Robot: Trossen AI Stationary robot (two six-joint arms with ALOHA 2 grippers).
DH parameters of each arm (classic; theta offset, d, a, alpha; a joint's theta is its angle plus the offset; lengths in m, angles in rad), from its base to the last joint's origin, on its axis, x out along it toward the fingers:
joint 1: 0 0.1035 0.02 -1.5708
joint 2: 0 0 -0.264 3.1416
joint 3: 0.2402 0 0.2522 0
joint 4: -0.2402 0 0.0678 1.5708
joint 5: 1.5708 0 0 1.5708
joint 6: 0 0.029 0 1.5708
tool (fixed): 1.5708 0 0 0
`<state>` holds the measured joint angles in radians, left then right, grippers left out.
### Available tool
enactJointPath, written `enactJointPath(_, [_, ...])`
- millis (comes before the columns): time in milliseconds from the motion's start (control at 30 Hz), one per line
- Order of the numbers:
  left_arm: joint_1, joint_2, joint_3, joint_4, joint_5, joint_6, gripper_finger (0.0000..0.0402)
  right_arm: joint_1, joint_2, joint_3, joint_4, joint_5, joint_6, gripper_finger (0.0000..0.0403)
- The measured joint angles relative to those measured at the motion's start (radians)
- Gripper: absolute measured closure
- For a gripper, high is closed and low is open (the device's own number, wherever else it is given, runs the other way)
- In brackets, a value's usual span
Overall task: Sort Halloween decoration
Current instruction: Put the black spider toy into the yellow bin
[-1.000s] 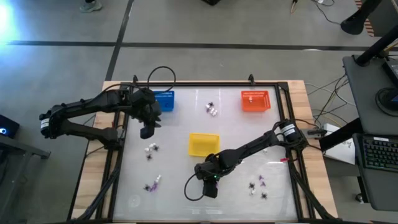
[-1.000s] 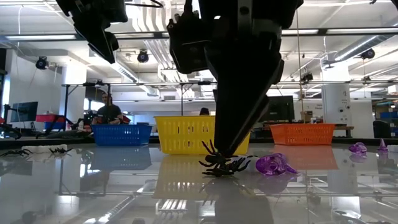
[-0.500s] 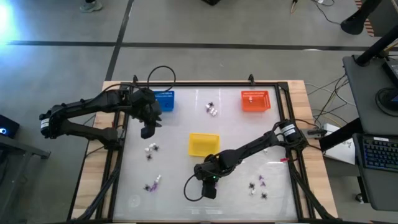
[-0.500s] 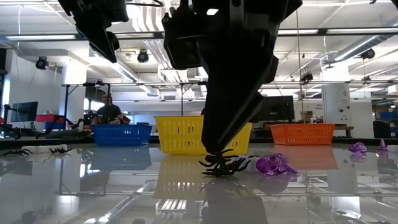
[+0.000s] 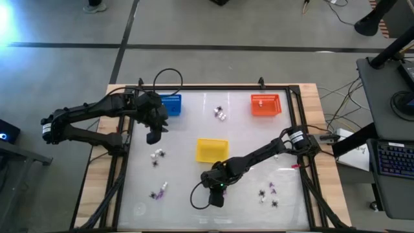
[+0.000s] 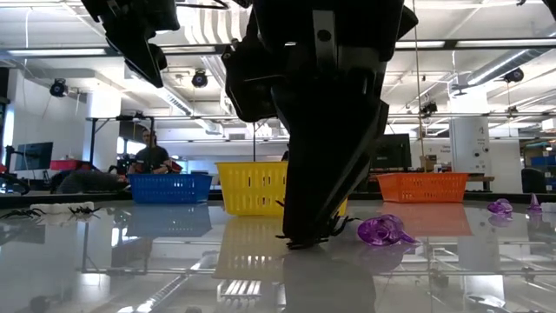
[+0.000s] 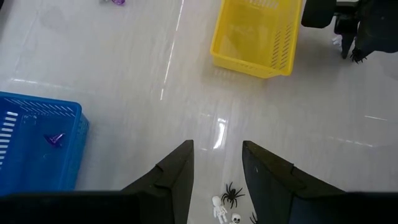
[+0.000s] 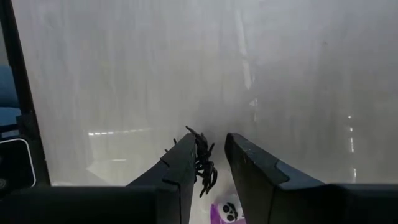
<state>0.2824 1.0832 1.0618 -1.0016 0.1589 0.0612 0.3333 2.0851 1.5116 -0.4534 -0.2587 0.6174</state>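
The right end effector (image 8: 208,163) is down at the table (image 5: 181,149), in front of the yellow basket (image 5: 211,149). A black spider (image 8: 203,163) sits between its two fingers (image 8: 177,171), which stand close at each side of it; I cannot tell if they already press it. A purple and white piece (image 8: 225,212) lies just beside.

The left end effector (image 7: 216,163) hangs above the table near the blue basket (image 7: 37,144), its fingers apart and holding nothing. Under it lie a small spider (image 7: 231,195) and white pieces (image 7: 219,207). More decoration pieces lie spread near the table's front corners (image 5: 266,192), and some lie between the blue basket and the orange basket (image 5: 266,105).
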Motion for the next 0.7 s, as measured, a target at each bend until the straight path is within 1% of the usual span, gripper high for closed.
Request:
enactJointPath(67, [0.0, 0.0, 0.0, 0.0, -0.001, 0.0, 0.0283, 0.0, -0.001, 0.001, -0.001, -0.001, 0.0, 0.0313])
enactJointPath(133, [0.0, 0.0, 0.0, 0.001, 0.0, 0.0, 0.0283, 0.0, -0.001, 0.002, -0.002, -0.001, 0.002, 0.0324])
enactJointPath(267, [0.0, 0.0, 0.0, 0.003, -0.001, 0.0, 0.0283, 0.0, -0.001, 0.004, -0.003, -0.004, 0.004, 0.0377])
enactJointPath(300, [0.0, 0.0, 0.0, 0.004, -0.001, 0.0, 0.0283, 0.0, -0.001, 0.005, -0.002, -0.004, 0.004, 0.0385])
enactJointPath(533, [0.0, 0.0, 0.0, 0.006, -0.002, 0.0, 0.0283, 0.0, -0.006, 0.005, -0.002, -0.015, 0.044, 0.0391])
enactJointPath(700, [0.0, 0.0, 0.0, 0.006, -0.002, 0.0, 0.0283, 0.001, -0.04, 0.005, 0.01, -0.019, 0.072, 0.0391])
